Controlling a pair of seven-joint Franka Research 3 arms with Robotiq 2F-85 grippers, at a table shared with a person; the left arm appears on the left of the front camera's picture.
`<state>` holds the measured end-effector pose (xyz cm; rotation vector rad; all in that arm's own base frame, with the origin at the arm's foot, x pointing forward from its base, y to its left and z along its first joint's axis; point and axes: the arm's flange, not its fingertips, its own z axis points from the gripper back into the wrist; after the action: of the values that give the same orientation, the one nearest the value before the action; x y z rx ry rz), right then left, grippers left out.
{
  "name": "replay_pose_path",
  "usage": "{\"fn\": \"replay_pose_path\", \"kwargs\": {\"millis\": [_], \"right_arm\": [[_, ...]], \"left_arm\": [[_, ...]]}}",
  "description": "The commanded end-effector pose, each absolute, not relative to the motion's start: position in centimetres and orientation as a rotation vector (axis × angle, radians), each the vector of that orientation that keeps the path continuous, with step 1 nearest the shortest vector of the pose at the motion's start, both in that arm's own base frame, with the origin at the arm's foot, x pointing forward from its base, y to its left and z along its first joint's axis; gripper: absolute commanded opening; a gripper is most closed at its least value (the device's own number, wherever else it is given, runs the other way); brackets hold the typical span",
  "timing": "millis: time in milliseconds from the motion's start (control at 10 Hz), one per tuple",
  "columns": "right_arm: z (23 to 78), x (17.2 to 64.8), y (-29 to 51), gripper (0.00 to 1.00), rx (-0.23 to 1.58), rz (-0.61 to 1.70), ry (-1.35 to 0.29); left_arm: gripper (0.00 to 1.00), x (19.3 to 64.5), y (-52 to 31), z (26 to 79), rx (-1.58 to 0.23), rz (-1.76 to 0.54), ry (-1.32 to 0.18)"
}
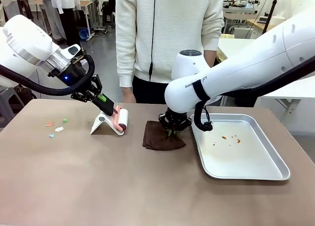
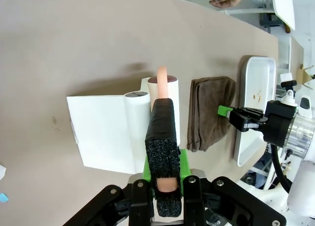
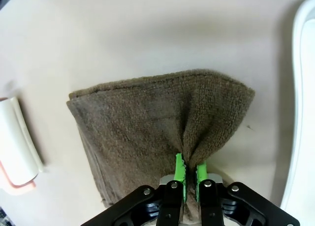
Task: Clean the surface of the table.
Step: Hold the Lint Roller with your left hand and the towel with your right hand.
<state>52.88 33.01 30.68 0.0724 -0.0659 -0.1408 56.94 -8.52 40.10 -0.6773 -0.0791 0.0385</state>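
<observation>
"RAN…" print (image 1: 190, 85), right arm (image 1: 236, 68) over table (image 1: 98, 181)

table (image 1: 123, 186): large rectangular top, smooth matte brownish-taupe, sitting flat and level, running across nearly the full front view. Surface is looking clean over most of it. Small paper scraps (image 1: 57, 128) (orange, green, white, blue) are lying loose on its left side, toward the far edge.

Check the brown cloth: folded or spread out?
Folded. The brown cloth lies in stacked layers, their edges showing along one side; the right jaws, shut, pinch up a ridge at its edge.
</observation>
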Motion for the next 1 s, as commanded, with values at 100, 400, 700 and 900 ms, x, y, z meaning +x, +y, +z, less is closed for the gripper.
{"fn": "replay_pose_path", "kwargs": {"millis": [100, 400, 700, 900], "right_arm": [[29.4, 53.1, 32.5, 0.0, 0.056, -0.168, -0.024], [30.7, 53.2, 31.3, 0.0, 0.188, -0.191, 0.008], [33.0, 53.2, 27.4, 0.0, 0.576, -0.229, 0.126], [34.2, 52.6, 24.5, 0.0, 0.869, -0.168, 0.237]], "left_arm": [[0.0, 56.4, -8.3, 40.4, -0.716, 0.024, -0.093], [0.0, 56.0, -8.1, 41.0, -0.768, -0.006, -0.125], [0.0, 54.8, -7.1, 42.3, -0.874, -0.055, -0.148], [0.0, 53.9, -6.1, 43.2, -0.951, -0.073, -0.142]]}}
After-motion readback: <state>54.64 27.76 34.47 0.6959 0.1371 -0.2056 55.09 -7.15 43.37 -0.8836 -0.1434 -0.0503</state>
